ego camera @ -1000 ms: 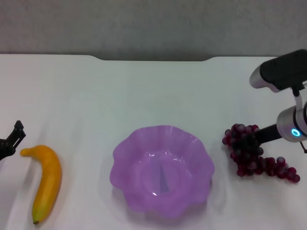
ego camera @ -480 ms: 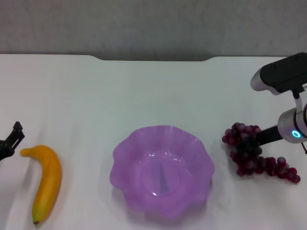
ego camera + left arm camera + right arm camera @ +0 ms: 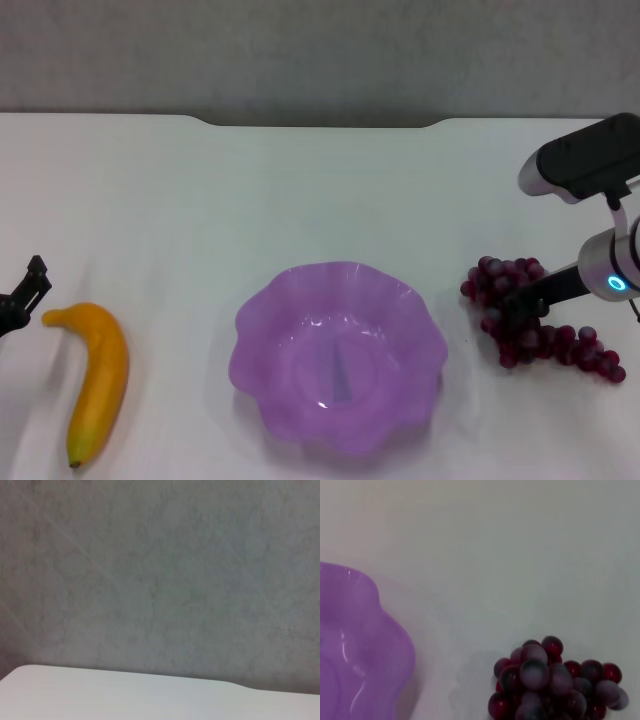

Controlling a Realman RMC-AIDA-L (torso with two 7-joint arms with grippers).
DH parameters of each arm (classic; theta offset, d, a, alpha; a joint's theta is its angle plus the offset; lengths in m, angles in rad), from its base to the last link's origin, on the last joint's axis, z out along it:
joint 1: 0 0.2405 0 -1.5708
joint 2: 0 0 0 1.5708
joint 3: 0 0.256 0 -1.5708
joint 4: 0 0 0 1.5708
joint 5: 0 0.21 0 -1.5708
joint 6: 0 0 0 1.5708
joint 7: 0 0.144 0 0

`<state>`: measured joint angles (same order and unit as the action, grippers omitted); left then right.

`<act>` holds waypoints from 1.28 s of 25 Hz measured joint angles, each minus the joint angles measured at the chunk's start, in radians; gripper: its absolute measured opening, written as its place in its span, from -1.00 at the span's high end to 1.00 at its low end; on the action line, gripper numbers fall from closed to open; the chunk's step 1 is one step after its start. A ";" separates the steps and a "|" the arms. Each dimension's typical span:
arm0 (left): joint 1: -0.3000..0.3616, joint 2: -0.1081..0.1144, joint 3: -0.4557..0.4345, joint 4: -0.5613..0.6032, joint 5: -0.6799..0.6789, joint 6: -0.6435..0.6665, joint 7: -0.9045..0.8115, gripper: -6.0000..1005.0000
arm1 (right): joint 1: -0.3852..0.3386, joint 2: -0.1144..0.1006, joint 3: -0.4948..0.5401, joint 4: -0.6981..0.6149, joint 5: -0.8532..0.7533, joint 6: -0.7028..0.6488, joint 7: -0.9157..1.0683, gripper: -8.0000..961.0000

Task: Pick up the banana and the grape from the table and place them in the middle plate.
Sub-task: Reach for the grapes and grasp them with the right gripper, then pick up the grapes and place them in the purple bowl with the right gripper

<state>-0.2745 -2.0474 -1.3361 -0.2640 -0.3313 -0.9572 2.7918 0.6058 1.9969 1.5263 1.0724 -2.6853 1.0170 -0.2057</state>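
The banana (image 3: 100, 375) lies on the table (image 3: 300, 190) at the front left, its stem end pointing at my left gripper (image 3: 22, 295), which sits just left of it at the view's edge. The purple scalloped plate (image 3: 262, 300) stands empty in the middle. The bunch of dark red grapes (image 3: 560, 345) lies to the plate's right. My right gripper (image 3: 520, 300) reaches down into the near-plate end of the bunch. The right wrist view shows the grapes (image 3: 555, 680) and the plate's rim (image 3: 365, 645) beside them.
The table's far edge has a notch (image 3: 320, 122) with a grey wall behind it. The left wrist view shows only that wall and a strip of table (image 3: 100, 695). White tabletop lies between plate and banana, and between plate and grapes.
My right gripper has sunk a little lower into the grape bunch, and the bunch has shifted slightly. The left gripper has barely moved. Banana and plate are unchanged.
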 joint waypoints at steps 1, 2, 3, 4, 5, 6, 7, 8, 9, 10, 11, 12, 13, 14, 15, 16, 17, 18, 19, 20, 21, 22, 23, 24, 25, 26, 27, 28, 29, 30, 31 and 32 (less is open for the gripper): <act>0.000 0.000 0.000 0.000 0.000 0.000 0.000 -0.79 | 0.000 0.001 -0.003 0.001 -0.005 0.000 0.000 0.09; 0.000 0.000 0.000 0.000 0.000 0.000 0.000 -0.79 | 0.000 0.001 -0.005 0.002 -0.008 0.000 0.000 0.12; 0.000 0.000 0.000 0.000 0.000 0.000 0.000 -0.79 | 0.000 0.002 -0.006 0.002 -0.009 0.000 0.000 0.15; 0.000 0.000 0.000 0.000 0.000 0.000 0.000 -0.79 | 0.000 0.002 -0.006 0.003 -0.009 0.000 0.000 0.18; 0.000 0.000 0.000 0.000 0.000 0.000 0.000 -0.79 | 0.000 0.002 -0.007 0.003 -0.010 0.000 0.000 0.21; 0.000 0.000 0.000 0.000 0.000 0.000 0.000 -0.79 | 0.000 0.002 -0.007 0.004 -0.010 0.000 0.000 0.24; 0.000 0.000 0.000 0.000 0.000 0.000 0.000 -0.79 | 0.000 0.001 -0.008 0.005 -0.010 0.000 0.000 0.27; 0.000 -0.001 0.000 0.000 0.000 0.000 0.000 -0.79 | 0.000 0.001 -0.008 0.006 -0.010 0.000 0.000 0.30; 0.001 -0.001 0.000 0.000 0.000 0.000 0.000 -0.79 | 0.000 0.000 -0.008 0.006 -0.010 0.000 0.000 0.33; 0.001 -0.001 0.000 0.000 0.000 0.000 0.000 -0.79 | 0.000 0.000 -0.008 0.007 -0.010 0.000 0.000 0.36; 0.002 -0.001 0.000 0.000 0.000 0.000 0.000 -0.79 | -0.001 -0.001 -0.008 0.007 -0.010 0.000 0.000 0.39; 0.002 -0.001 0.000 0.000 0.000 0.000 0.000 -0.79 | -0.001 -0.001 -0.008 0.007 -0.011 -0.001 0.000 0.46; 0.002 -0.001 0.000 0.000 0.000 0.000 0.000 -0.79 | -0.002 -0.001 -0.008 0.007 -0.011 -0.001 -0.001 0.52; 0.003 -0.001 0.000 0.000 0.000 -0.001 0.000 -0.79 | -0.002 -0.001 -0.008 0.006 -0.012 -0.001 -0.004 0.59; 0.003 -0.001 0.000 0.000 0.000 -0.001 0.000 -0.79 | -0.002 -0.001 -0.008 0.006 -0.012 -0.002 -0.006 0.59; 0.003 -0.001 0.000 0.000 0.000 -0.001 0.000 -0.79 | -0.003 -0.001 -0.008 0.006 -0.012 -0.003 -0.008 0.59; 0.003 -0.001 0.000 0.000 0.000 -0.001 0.000 -0.79 | -0.004 -0.001 -0.008 0.005 -0.012 -0.006 -0.009 0.59; 0.003 -0.001 0.000 0.000 0.000 -0.002 0.000 -0.79 | -0.005 -0.001 -0.008 0.006 -0.012 -0.009 -0.009 0.59; 0.004 -0.001 0.000 0.000 0.000 -0.002 0.000 -0.79 | -0.006 0.000 -0.008 0.006 -0.012 -0.011 -0.009 0.60; 0.005 0.000 0.000 0.000 0.000 -0.003 0.000 -0.79 | -0.008 0.000 -0.008 0.007 -0.012 -0.014 -0.010 0.60; 0.006 0.000 0.000 0.000 0.000 -0.003 0.000 -0.79 | -0.011 0.001 -0.008 0.007 -0.012 -0.018 -0.010 0.60; 0.006 0.000 0.000 0.000 0.000 -0.003 0.000 -0.79 | -0.014 0.001 -0.008 0.008 -0.012 -0.021 -0.010 0.60; 0.006 0.000 0.000 0.000 0.000 -0.003 0.000 -0.79 | -0.018 0.002 -0.008 0.008 -0.011 -0.026 -0.010 0.60; 0.006 0.000 0.000 0.000 0.000 -0.003 0.000 -0.79 | -0.024 0.002 -0.008 0.009 -0.010 -0.031 -0.010 0.60; 0.006 0.000 0.000 0.000 0.000 -0.002 0.000 -0.79 | -0.028 0.002 -0.008 0.011 -0.008 -0.035 -0.010 0.61; 0.006 0.000 0.000 0.000 0.000 -0.002 0.000 -0.79 | -0.032 0.002 -0.008 0.012 -0.006 -0.037 -0.010 0.61; 0.006 0.001 0.000 0.000 0.000 -0.002 0.000 -0.79 | -0.034 0.002 -0.008 0.015 -0.004 -0.039 -0.010 0.61; 0.006 0.001 0.000 0.000 0.000 -0.002 0.000 -0.79 | -0.038 0.002 -0.008 0.018 -0.004 -0.040 -0.010 0.61; 0.006 0.001 -0.001 0.000 -0.002 -0.002 0.000 -0.79 | -0.043 0.002 -0.008 0.023 -0.003 -0.042 -0.010 0.61; 0.005 0.001 -0.001 0.000 -0.005 -0.001 0.000 -0.79 | -0.047 0.002 -0.008 0.028 -0.003 -0.044 -0.010 0.61; 0.005 0.001 -0.001 0.000 -0.008 -0.001 0.000 -0.79 | -0.062 0.002 -0.006 0.046 -0.003 -0.050 -0.010 0.61; 0.005 0.001 -0.001 0.000 -0.008 -0.001 0.000 -0.79 | -0.062 0.002 -0.006 0.046 -0.003 -0.050 -0.010 0.61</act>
<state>-0.2693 -2.0463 -1.3375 -0.2638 -0.3395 -0.9582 2.7918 0.5438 1.9987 1.5199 1.1186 -2.6879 0.9667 -0.2162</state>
